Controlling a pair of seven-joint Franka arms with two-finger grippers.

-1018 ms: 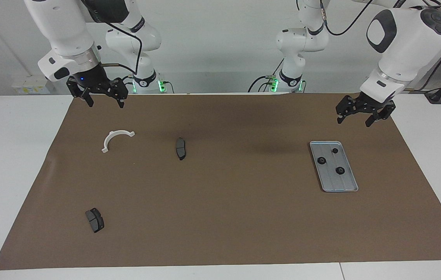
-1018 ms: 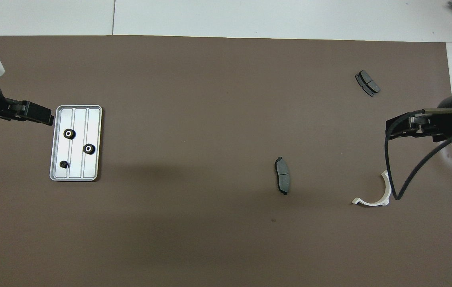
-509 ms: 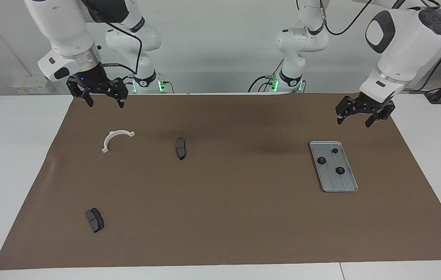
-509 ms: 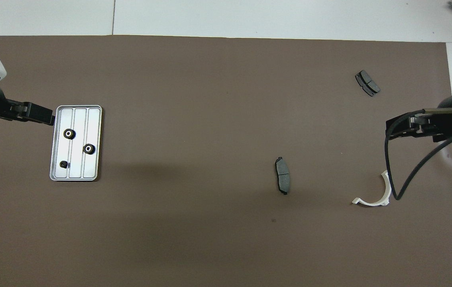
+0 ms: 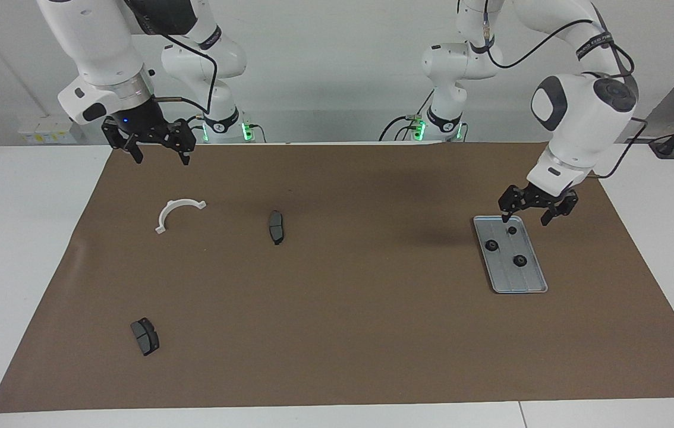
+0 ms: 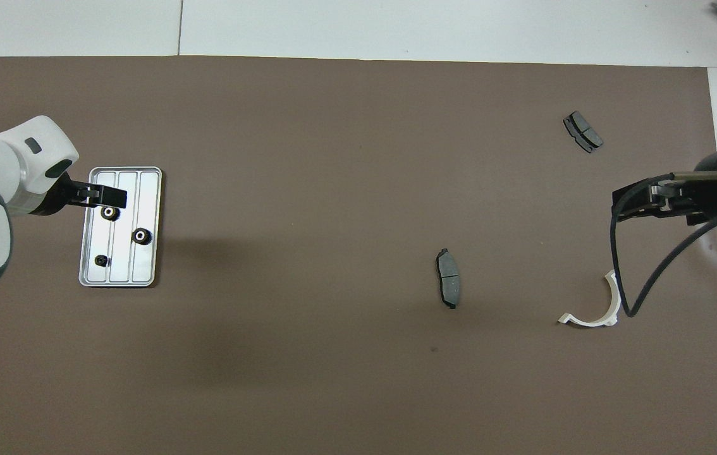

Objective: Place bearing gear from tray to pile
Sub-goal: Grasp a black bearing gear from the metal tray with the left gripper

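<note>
My left gripper (image 5: 526, 213) had dropped from beside the tray (image 5: 530, 284) to well above its far end, fingers spread wide, empty. Three bearing gears (image 5: 519, 260) lay in the tray. Pickup looked next. Right gripper (image 5: 160, 154) waited, open, near the white bracket (image 5: 170, 209).

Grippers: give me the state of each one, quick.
Left gripper: open, empty, over the tray.
Right gripper: open, empty, waiting.
</note>
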